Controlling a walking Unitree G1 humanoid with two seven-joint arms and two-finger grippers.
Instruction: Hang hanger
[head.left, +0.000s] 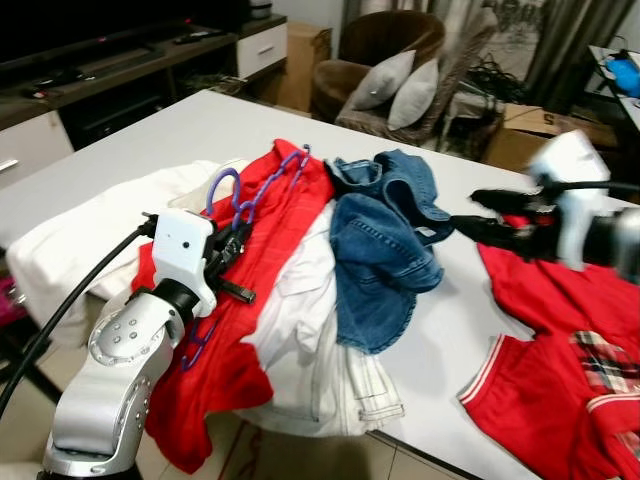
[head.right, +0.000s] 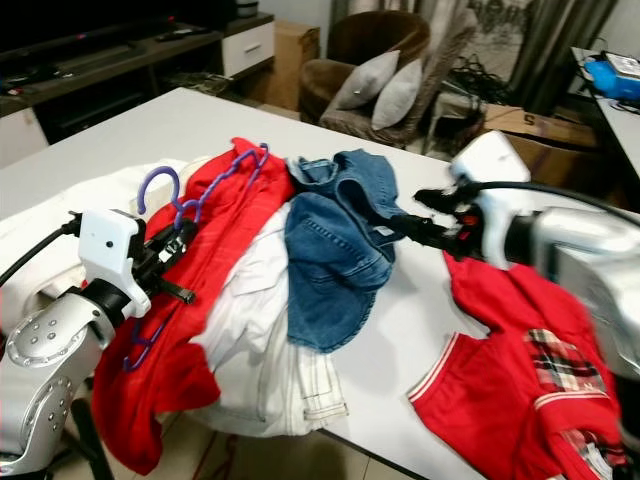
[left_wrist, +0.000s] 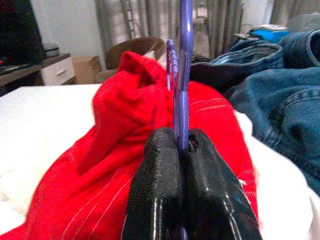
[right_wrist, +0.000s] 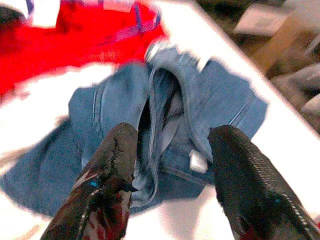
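White table (head.left: 200, 125) is covered by a clothing heap: white garment (head.left: 300, 320) spread at centre and out to 9 o'clock, red shirt (head.left: 270, 230) draped over it from about 11 o'clock down past the near table edge at 7 o'clock, blue denim jacket (head.left: 385, 250) bunched just right of centre, second red garment (head.left: 560, 350) with a plaid patch laid flat at 4 o'clock. Armchair with grey cushions (head.left: 400, 75) is seen beyond the table at 12 o'clock, TV cabinet (head.left: 120, 70) at 10 o'clock. Purple hanger (head.left: 255, 190) is laid on the red shirt, hook end at 11 o'clock, body partly buried in the fabric. Left gripper (left_wrist: 182, 150) is placed at 8 o'clock over the red shirt, fingers clamped tight on the hanger's thin purple bar, which is seen running straight out between the pads. Right gripper (right_wrist: 172, 150) is held at 3 o'clock, just above the denim jacket's right edge, fingers spread wide, nothing held.
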